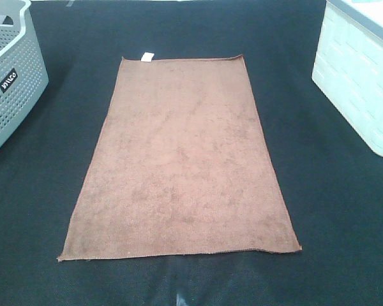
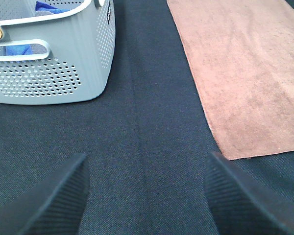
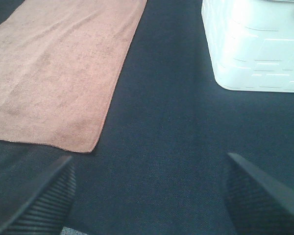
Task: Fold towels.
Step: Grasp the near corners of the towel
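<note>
A brown towel [image 1: 179, 162] lies flat and fully spread on the dark table, long side running away from me, with a small white tag [image 1: 146, 57] at its far edge. Neither arm shows in the high view. In the left wrist view my left gripper [image 2: 147, 191] is open over bare dark cloth, the towel's near left corner [image 2: 230, 155] a little ahead of one finger. My right gripper [image 3: 149, 193] is open too, above bare table, with the towel's near right corner [image 3: 90, 149] just ahead of its finger. Nothing is held.
A grey perforated basket [image 1: 9, 76] stands at the far left, with blue cloth inside it [image 2: 46, 6]. A white box [image 1: 360, 76] stands at the far right. Dark table surface [image 1: 325, 210] surrounds the towel on all sides.
</note>
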`<action>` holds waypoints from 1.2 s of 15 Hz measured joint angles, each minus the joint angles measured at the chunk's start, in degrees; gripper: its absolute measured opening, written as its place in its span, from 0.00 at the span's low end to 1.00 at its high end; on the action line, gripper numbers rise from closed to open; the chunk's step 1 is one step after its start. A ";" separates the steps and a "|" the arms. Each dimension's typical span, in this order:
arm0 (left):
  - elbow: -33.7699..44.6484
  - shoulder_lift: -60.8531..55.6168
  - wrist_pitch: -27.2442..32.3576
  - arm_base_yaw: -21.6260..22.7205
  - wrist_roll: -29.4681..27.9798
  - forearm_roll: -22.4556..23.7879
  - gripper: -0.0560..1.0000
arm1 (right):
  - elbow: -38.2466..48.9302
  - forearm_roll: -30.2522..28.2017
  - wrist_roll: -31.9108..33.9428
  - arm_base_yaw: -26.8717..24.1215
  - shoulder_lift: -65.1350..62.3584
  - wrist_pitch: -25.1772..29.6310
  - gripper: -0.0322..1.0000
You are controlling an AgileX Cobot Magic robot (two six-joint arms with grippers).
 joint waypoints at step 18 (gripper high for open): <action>0.00 0.00 0.00 0.00 0.00 0.00 0.66 | 0.00 0.00 0.00 0.00 0.00 0.00 0.77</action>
